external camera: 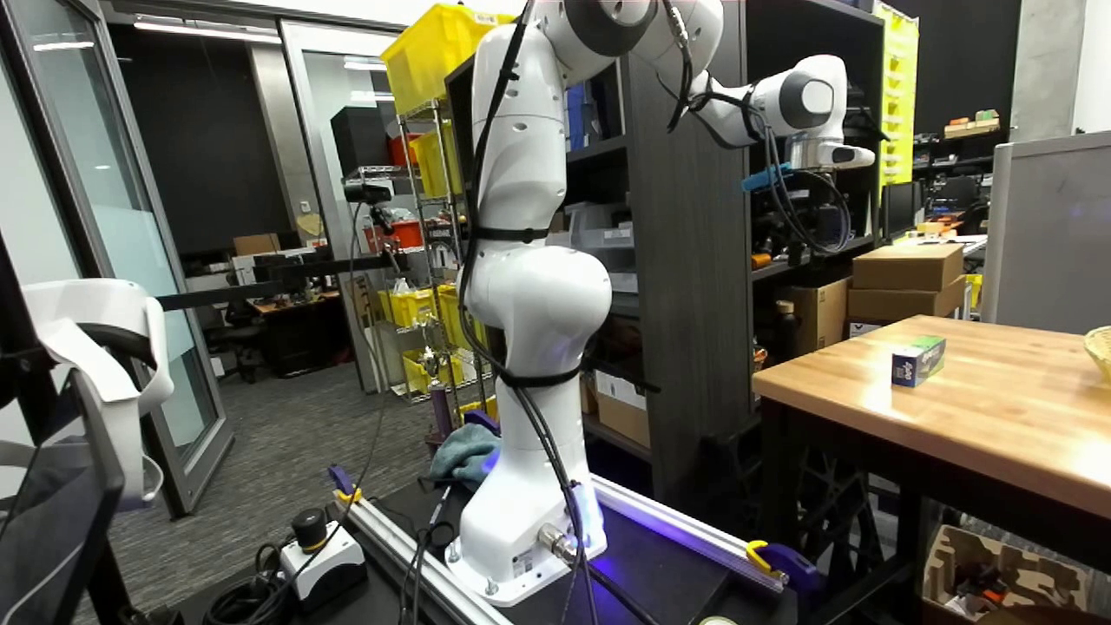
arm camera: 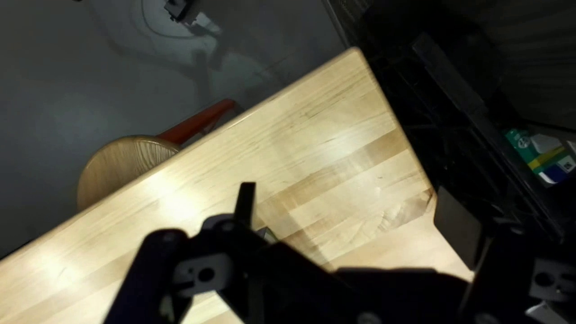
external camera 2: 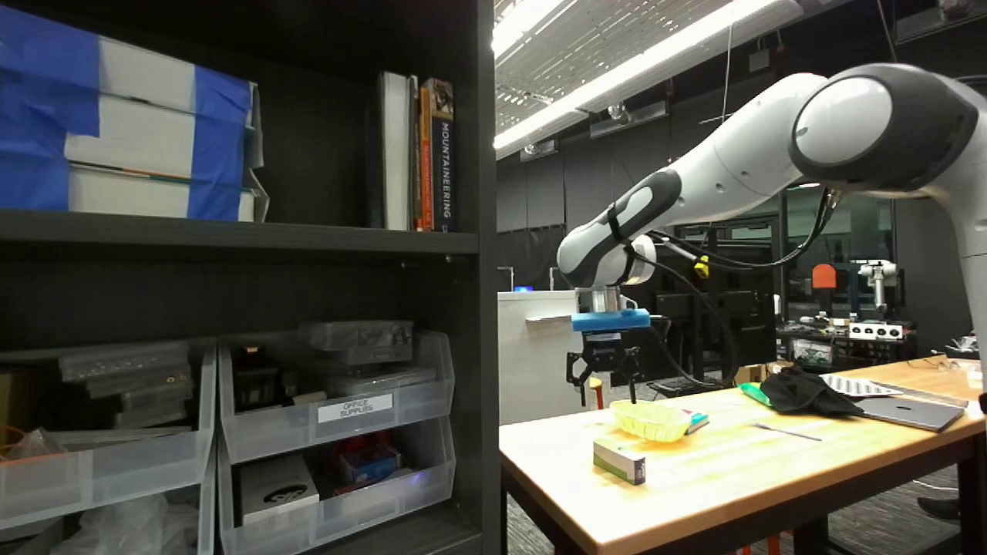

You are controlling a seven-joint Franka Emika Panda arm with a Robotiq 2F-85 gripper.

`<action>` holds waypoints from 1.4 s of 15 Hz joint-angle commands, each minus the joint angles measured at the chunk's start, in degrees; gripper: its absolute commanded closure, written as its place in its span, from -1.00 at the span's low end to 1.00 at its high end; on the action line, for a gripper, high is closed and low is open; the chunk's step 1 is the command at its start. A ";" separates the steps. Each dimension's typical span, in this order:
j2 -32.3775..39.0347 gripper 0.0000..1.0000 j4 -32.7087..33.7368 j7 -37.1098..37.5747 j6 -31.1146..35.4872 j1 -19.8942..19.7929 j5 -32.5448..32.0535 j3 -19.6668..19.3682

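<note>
Wrist view, hand (arm camera: 350, 217): spread wide, hiding some counter (arm camera: 324, 135) from you
Basket (external camera: 1101, 349): cut off in an exterior view
Box (external camera: 918, 361): hard to read

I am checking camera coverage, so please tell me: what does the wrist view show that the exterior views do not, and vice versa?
Only the wrist view: a green item with a yellow band, at the right.
Only the exterior views: the white robot arm and the yellow basket.
Shared: the wooden table and the gripper, its jaws apart.

White arm (external camera: 545, 295), black cables (external camera: 545, 434), black pincer (external camera 2: 608, 401)
</note>
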 commanded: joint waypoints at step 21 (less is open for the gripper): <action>14.03 -1.00 17.15 -12.01 -7.95 -6.40 13.07 -4.32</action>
